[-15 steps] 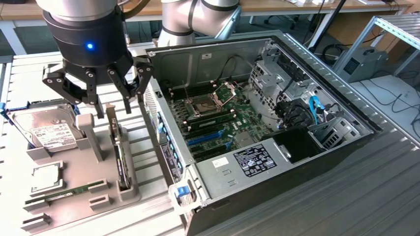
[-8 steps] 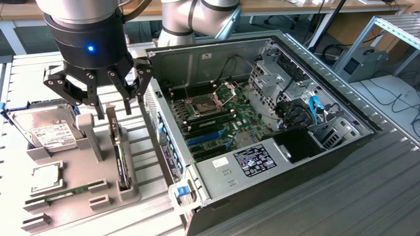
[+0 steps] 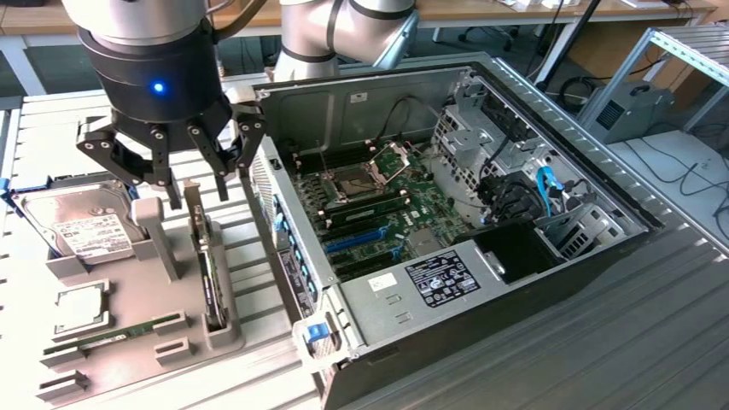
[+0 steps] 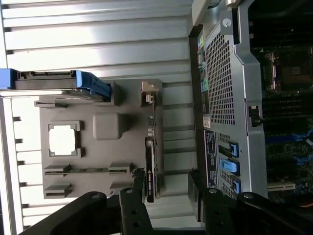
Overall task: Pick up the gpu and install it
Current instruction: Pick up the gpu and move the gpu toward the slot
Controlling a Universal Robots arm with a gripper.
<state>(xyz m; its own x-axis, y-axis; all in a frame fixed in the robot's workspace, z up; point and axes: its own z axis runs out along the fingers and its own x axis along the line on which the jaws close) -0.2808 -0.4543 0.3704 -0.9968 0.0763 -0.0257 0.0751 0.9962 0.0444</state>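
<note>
Partly open and holding nothing, my gripper (image 3: 200, 184) hangs just above the gpu (image 3: 207, 265), which stands on edge in a gray tray (image 3: 142, 295), its face too edge-on to read. An open computer case (image 3: 456, 213) sits beside it on the ribbed metal table (image 3: 650, 342). The desks (image 3: 479, 10) behind are cut off.

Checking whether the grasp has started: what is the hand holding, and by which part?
Nothing is held: the hand hangs open over the gpu, which stands in its grey holder.
</note>
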